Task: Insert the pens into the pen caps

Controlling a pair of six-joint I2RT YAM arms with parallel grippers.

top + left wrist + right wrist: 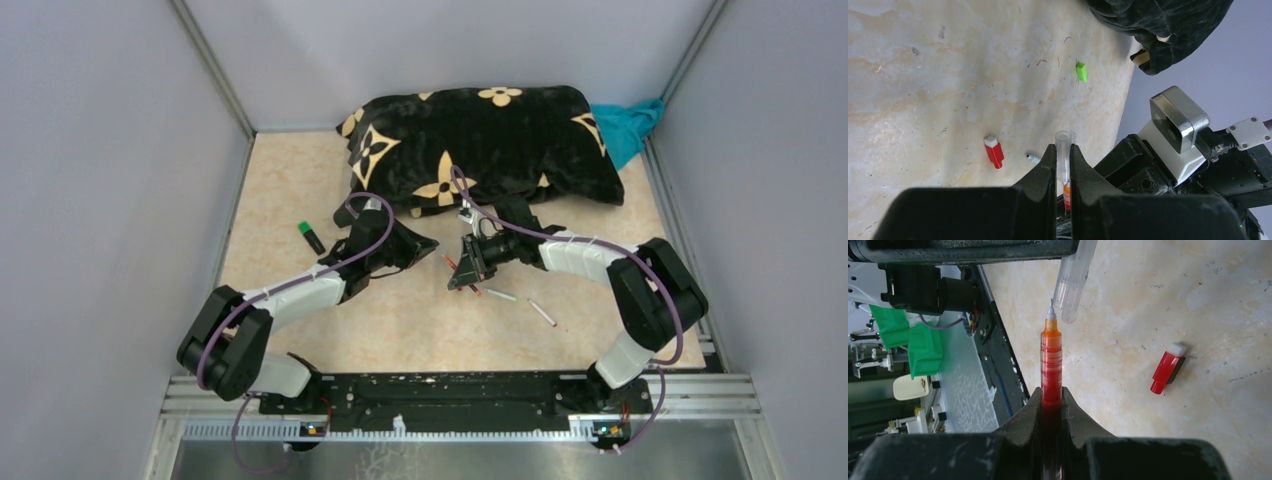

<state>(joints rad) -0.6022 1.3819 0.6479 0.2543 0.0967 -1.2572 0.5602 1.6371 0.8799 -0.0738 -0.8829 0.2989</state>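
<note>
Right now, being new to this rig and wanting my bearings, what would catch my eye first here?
The two grippers meet in the middle: the right gripper clamps a red pen, its tip almost at the clear cap held by the left gripper. Behind them, a black cushion with gold flowers lies along the back of the table.

Black plush pillow (480,145) with tan flower motifs sits at the back of the beige marbled tabletop (290,180), a teal cloth (630,125) bunched against its right end, plain grey walls (100,200) on three sides.
</note>
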